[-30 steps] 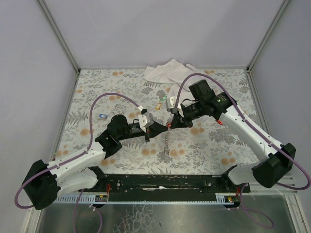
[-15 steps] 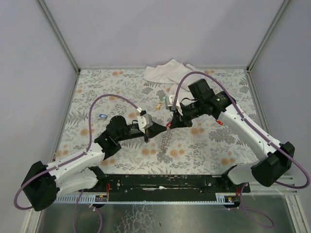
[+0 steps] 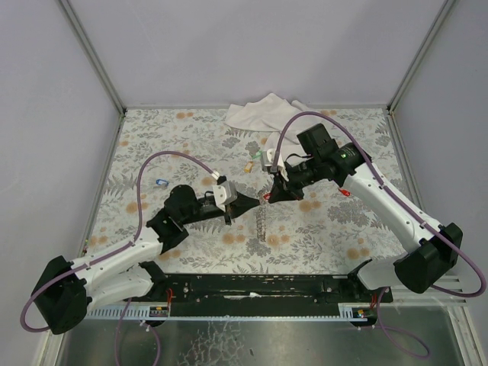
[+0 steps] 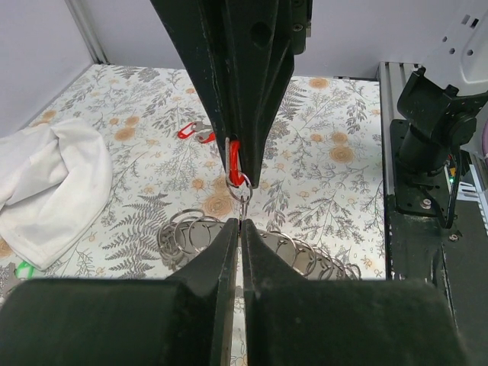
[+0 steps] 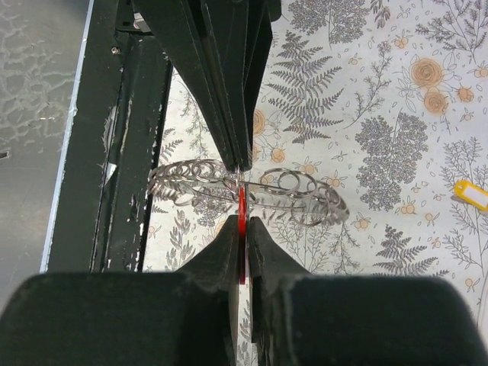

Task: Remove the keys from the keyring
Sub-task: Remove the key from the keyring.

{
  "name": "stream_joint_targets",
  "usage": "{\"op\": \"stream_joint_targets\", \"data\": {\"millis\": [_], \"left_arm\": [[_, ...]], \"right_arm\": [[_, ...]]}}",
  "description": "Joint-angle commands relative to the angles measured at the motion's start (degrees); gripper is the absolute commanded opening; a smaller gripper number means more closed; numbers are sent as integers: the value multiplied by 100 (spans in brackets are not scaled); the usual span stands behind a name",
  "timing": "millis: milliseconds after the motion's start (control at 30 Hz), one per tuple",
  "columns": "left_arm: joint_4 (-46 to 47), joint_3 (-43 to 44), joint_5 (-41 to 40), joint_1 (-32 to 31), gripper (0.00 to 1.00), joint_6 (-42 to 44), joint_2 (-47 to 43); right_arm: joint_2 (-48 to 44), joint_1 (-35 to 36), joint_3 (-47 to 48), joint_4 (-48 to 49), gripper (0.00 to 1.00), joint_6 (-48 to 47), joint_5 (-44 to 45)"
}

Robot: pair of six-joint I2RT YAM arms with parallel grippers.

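At table middle, well off edges: right gripper pinches red key; left gripper clamps keyring (dangling).

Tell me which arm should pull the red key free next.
Right. The right hand pinches the red key; the left hand is shut on the keyring right next to it, anchoring it. Right can likely pull away while left holds.
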Motion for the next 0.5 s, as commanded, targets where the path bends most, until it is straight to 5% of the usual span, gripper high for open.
{"op": "stream_joint_targets", "data": {"millis": [0, 467], "left_arm": [[548, -112, -108, -23, 0, 12, -77], [1571, -563, -78, 71, 0, -538, 63]], "right_arm": [[-158, -49, 189, -51, 0, -131, -253], [-317, -58, 78, -370, 0, -871, -523]]}}
